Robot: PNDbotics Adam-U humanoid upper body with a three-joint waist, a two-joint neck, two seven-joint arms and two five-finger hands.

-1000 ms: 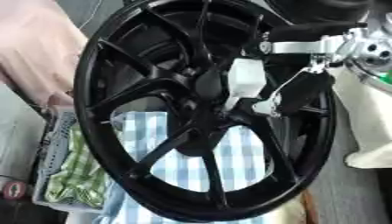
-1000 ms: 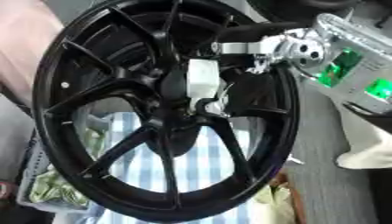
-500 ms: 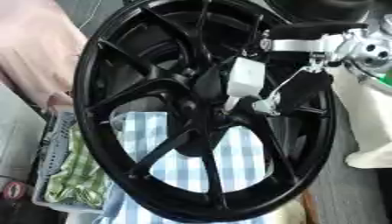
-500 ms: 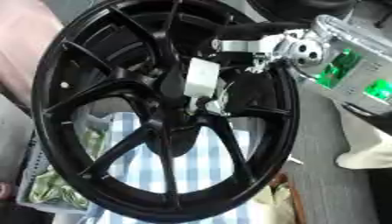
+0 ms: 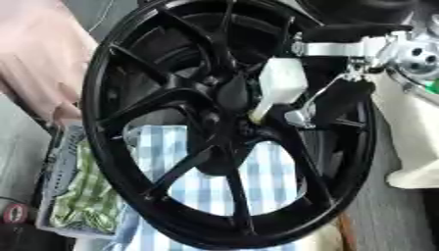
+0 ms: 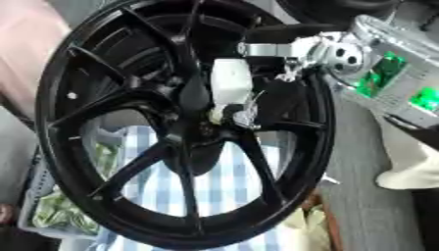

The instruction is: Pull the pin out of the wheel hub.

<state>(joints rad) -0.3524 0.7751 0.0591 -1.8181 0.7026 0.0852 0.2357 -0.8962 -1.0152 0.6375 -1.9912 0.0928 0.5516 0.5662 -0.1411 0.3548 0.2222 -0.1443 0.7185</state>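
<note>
Pin [image 5: 280, 87] (white) at wheel hub [image 5: 230, 128]; right hand [image 5: 330, 100] touching it.

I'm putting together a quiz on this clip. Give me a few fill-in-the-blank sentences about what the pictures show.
The wheel is coloured ____.
The right hand reaches toward the wheel's ____.
The cloth seen between the spokes is checked in white and ____.
A basket sits at the view's lower ____.

Missing words: black; hub; blue; left

Black spokes [image 5: 176, 169] crowd the hub [image 5: 225, 128]; open gaps between them.
</note>
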